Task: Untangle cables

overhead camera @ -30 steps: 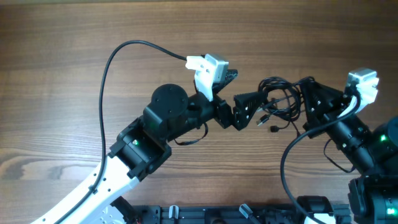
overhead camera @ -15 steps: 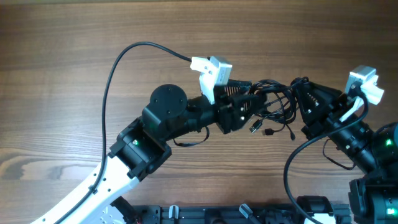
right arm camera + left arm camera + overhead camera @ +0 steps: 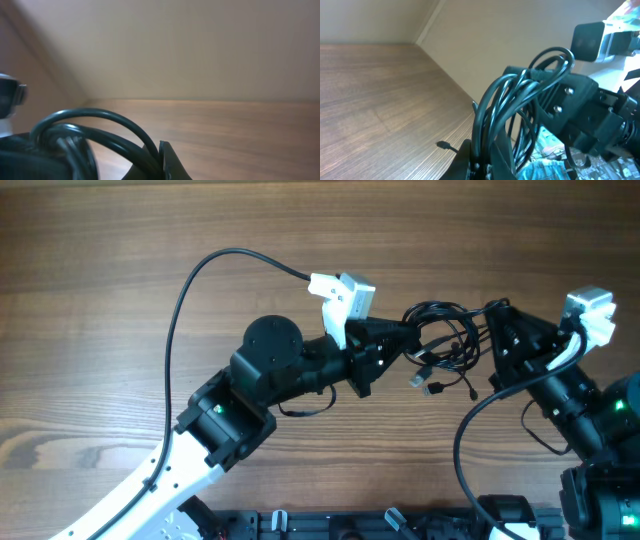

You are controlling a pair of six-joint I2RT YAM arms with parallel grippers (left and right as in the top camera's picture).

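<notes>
The cables (image 3: 445,340) are a bundle of thin black cords hanging in the air between my two grippers. Two small plug ends (image 3: 428,384) dangle below it. My left gripper (image 3: 408,336) is shut on the bundle's left side. In the left wrist view the cords (image 3: 520,100) rise in loops from between its fingertips (image 3: 481,162). My right gripper (image 3: 488,330) is shut on the bundle's right side. The right wrist view shows a looped cord (image 3: 100,132) pinched at that gripper's (image 3: 161,162) tips. One plug (image 3: 442,145) hangs well above the table.
A wooden table (image 3: 120,260) lies under both arms. The left arm's thicker black camera cable (image 3: 185,290) arcs over the table at the left. The right arm's body (image 3: 580,115) stands to the right of the bundle. The arm bases (image 3: 400,525) line the front edge.
My left gripper went from wide open to shut on the left side of the tangle, having moved slightly at about the same height. The right gripper kept its hold.
</notes>
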